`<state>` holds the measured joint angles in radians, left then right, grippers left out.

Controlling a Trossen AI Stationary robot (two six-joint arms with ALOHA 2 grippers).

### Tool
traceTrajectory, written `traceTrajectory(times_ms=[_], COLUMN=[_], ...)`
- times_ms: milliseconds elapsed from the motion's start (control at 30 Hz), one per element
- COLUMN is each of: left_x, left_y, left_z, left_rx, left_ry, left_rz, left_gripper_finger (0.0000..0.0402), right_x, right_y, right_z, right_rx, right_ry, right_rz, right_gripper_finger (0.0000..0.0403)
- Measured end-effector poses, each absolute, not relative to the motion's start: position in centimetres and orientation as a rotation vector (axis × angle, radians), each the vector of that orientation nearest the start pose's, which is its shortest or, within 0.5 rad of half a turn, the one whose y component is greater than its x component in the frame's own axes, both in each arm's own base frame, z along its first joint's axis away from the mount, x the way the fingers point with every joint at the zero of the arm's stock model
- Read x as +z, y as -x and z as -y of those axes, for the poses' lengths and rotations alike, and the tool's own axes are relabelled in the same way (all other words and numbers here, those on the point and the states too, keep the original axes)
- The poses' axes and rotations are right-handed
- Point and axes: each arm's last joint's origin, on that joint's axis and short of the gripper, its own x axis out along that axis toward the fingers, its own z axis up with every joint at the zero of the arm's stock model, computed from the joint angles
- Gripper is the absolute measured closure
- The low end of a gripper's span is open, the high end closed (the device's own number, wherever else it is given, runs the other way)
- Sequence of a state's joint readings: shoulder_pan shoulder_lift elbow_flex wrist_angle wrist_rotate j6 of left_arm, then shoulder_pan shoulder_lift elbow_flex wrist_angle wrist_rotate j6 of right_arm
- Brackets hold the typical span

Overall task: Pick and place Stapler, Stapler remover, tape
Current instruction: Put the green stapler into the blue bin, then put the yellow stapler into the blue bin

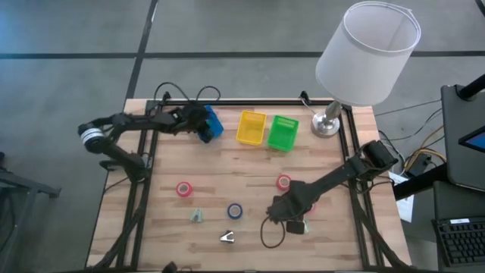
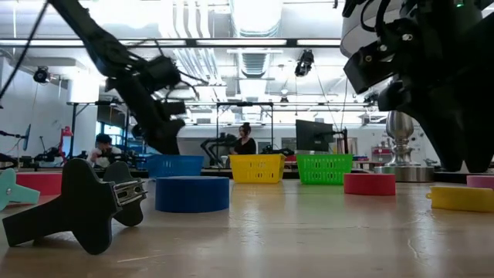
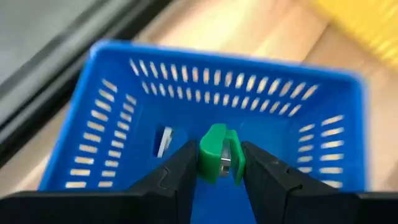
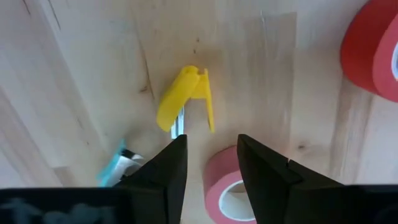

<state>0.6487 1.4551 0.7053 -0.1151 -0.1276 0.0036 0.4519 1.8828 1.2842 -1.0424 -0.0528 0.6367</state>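
My left gripper [image 3: 219, 163] hangs over the blue bin [image 1: 211, 126] at the table's far side and is shut on a green stapler remover [image 3: 217, 152]. A small pale item [image 3: 163, 142] lies on the floor of the blue bin [image 3: 124, 87]. My right gripper [image 4: 211, 152] is open and hovers low over the near right part of the table [image 1: 284, 208]. A pink tape roll [image 4: 225, 182] lies flat right under it and a yellow stapler remover [image 4: 185, 99] just ahead. A red tape roll [image 4: 373, 50] lies flat farther off. My left gripper pinches the green stapler remover [image 3: 211, 163] between its two fingers. The remover is lifted clear above the floor of the blue bin. It stands upright in the gap, with its top above the fingertips.
A yellow bin [image 1: 251, 127] and a green bin [image 1: 283, 133] stand right of the blue one, and a lamp [image 1: 327, 125] stands at the far right corner. On the near half lie a pink tape roll [image 1: 183, 189], a blue tape roll [image 1: 235, 211], a teal remover [image 1: 197, 216] and a black-and-white remover [image 1: 227, 238].
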Motion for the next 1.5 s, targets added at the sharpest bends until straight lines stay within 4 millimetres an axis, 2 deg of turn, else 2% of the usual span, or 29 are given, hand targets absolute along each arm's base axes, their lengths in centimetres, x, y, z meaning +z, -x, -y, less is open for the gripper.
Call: traceTrajectory(times_ms=[200,500,800,967,1267,1500], left_x=[16.4,17.3,17.5,18.0,21.7,26.1], left_y=[-22.9,-24.1,-24.0,-24.1,-23.5,-22.4], left_z=[-18.1,-19.0,-19.0,-19.0,-18.4,-16.3], left_rx=[0.770,0.753,0.729,0.731,0.754,0.740], left_ry=[0.200,0.167,0.144,0.138,0.112,0.084], left_rz=[-0.998,-1.016,-1.057,-1.040,-0.908,-0.737], left_gripper_finger=[0.0277,0.0275,0.0212,0.0200,0.0210,0.0222], right_x=[16.9,16.9,16.6,16.0,15.4,14.5], right_y=[-29.6,-29.7,-29.6,-29.5,-29.4,-29.0], right_z=[-14.7,-14.6,-15.5,-16.0,-15.6,-15.4], right_rx=[-0.162,-0.234,-0.231,-0.180,-0.231,-0.243], right_ry=[-0.126,-0.144,-0.192,-0.240,-0.186,-0.195], right_rz=[-1.633,-1.601,-1.560,-1.557,-1.506,-1.508], right_gripper_finger=[0.0245,0.0209,0.0202,0.0202,0.0202,0.0202])
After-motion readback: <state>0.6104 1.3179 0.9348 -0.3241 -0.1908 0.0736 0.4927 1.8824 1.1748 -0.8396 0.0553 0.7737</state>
